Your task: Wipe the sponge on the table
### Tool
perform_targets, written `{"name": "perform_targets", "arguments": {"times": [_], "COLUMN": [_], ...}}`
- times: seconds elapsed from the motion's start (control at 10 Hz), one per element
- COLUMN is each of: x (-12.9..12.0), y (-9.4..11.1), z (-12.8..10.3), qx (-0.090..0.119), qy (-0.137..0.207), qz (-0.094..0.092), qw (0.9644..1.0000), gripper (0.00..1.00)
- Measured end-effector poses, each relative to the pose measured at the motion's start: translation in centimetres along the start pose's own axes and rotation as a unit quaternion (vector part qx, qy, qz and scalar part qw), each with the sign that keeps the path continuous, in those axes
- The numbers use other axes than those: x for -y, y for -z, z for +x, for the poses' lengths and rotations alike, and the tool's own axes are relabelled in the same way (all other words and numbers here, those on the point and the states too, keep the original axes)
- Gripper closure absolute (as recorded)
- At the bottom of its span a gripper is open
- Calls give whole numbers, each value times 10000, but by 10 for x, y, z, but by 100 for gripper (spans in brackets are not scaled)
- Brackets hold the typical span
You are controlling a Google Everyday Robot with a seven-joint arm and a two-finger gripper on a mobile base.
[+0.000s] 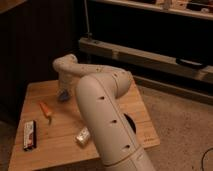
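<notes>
Camera view: the gripper (64,90) hangs low over the far side of the table (35,95).
Left to right: dark packet (30,135), orange piece (46,111), bluish tip of the gripper, whose opening cannot be told, silver bottle or can, white arm (102,112).

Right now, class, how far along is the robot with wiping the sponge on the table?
Done: the gripper is low over the far part of the table. In hand: taking hold, though the arm hides the grip. Left: the wiping strokes across the planks.
</notes>
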Motion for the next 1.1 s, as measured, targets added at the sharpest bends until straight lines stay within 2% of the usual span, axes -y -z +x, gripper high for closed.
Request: {"name": "perform_targets", "arguments": {"times": [0.2,0.4,0.6,0.9,1.1], "x": [-19,-22,-16,-1,17], "y": [-15,-28,-24,-3,3], "z": [18,38,69,113,140], "qx": [-200,-368,-466,-486,-535], "qy": [256,355,323,154,-124], "qz": [-98,-150,-205,-196,-165], "qw": [9994,9986,9982,9985,9984], "gripper": [100,100,100,100,100]}}
